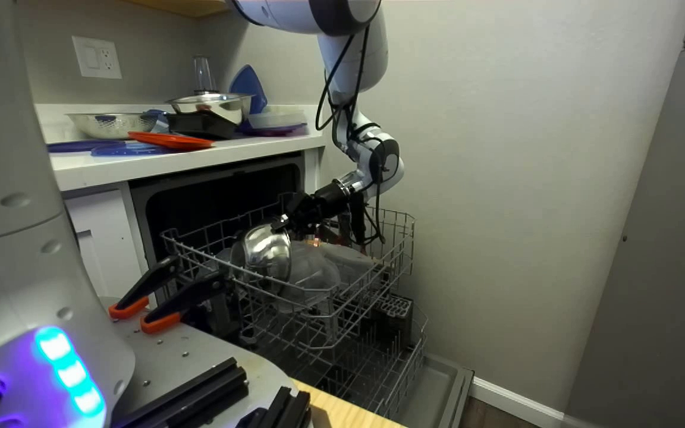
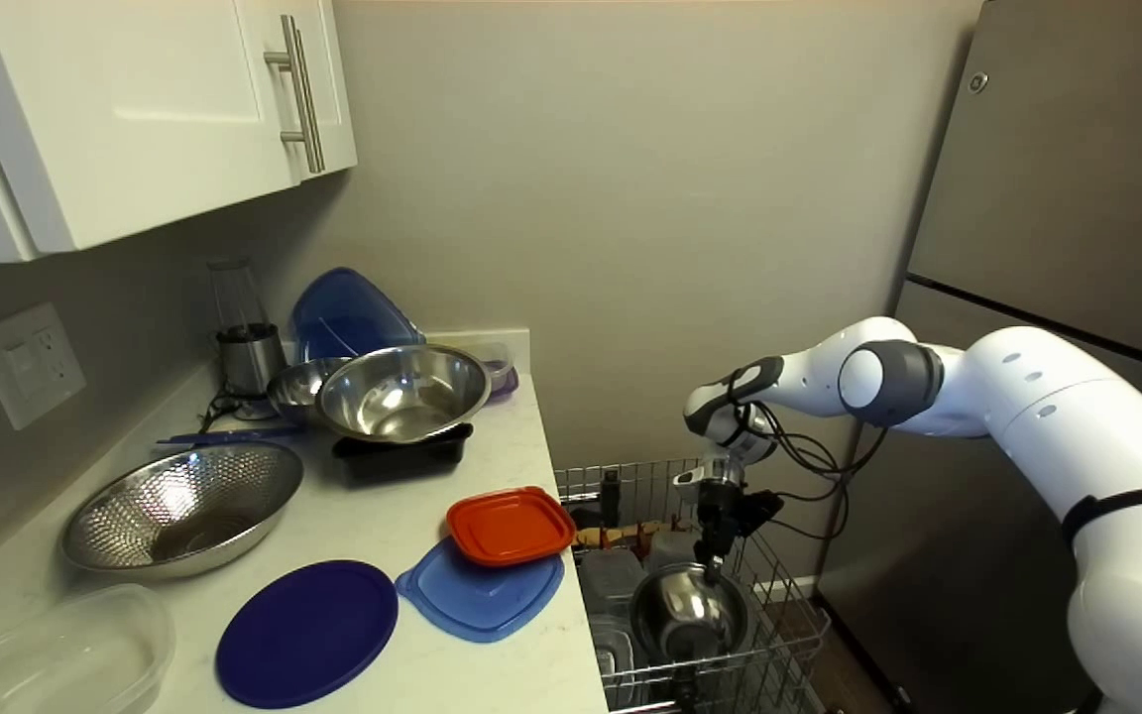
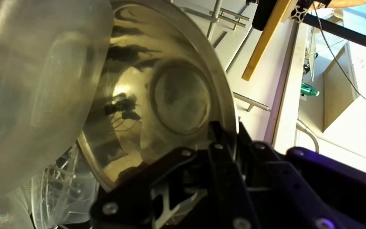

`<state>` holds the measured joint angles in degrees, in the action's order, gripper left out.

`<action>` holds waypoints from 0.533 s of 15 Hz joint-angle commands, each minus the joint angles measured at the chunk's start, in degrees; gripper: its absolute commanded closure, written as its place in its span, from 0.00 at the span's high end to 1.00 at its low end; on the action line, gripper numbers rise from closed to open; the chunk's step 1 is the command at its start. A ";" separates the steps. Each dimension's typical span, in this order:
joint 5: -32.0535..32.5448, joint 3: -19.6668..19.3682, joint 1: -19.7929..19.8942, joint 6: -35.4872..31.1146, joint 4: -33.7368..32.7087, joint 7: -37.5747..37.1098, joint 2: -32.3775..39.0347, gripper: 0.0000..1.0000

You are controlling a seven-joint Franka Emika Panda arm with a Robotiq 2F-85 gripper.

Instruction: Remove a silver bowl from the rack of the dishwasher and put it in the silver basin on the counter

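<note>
Bowl [image 1: 267, 251], silver. Polished steel, round, smooth and mirror-bright, with narrow rim and circular base outline; in the wrist view, amber and grey tones, dark reflected shapes and one bright glint across the curved wall. Location: upper rack [image 1: 334, 292] of the open, black-lined dishwasher [image 1: 223, 199], tilted well over, just beside a cloudy translucent container [image 3: 37, 89]; contact with it unclear. Gripper [image 3: 228, 125]: clenched on the bowl's rim, one finger to each side.

Shiny silver bowl [image 1: 268, 252] tilted in wire rack [image 1: 301, 288] of dishwasher [image 1: 217, 196]; silver basin [image 2: 402, 397], mouth up, over white counter [image 2: 373, 521].
</note>
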<state>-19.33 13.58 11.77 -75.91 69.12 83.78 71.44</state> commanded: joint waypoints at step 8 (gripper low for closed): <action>2.54 -2.53 -3.50 1.09 4.87 -1.93 -16.57 0.04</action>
<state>-18.27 12.45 9.42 -74.05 70.40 82.33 61.13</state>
